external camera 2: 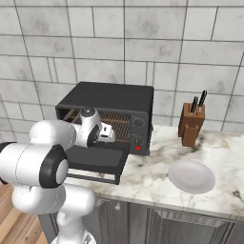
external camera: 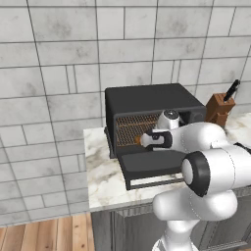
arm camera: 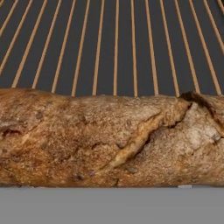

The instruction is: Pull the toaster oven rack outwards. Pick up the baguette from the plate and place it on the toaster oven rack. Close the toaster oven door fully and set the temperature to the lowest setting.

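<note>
Black metal of the toaster oven [external camera: 152, 100] surrounds the pincer [external camera: 142, 140], which stands fully open and holds nothing. Just under it the baguette [arm camera: 109, 138], rough, cracked and brown, lies across the thin copper wires of the toaster oven rack [arm camera: 113, 43]. I judge it best to draw back straight and level, clear of the bread. Below the pincer, the toaster oven door [external camera 2: 95, 159] lies flat, smooth and dark.

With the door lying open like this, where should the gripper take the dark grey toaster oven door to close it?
Probably by the long horizontal bar handle along the free front edge of the dark grey toaster oven door, coming from the front and below. The panel lies flat, hinged at the black toaster oven, so its far edge gives the most leverage for swinging it up.
</note>
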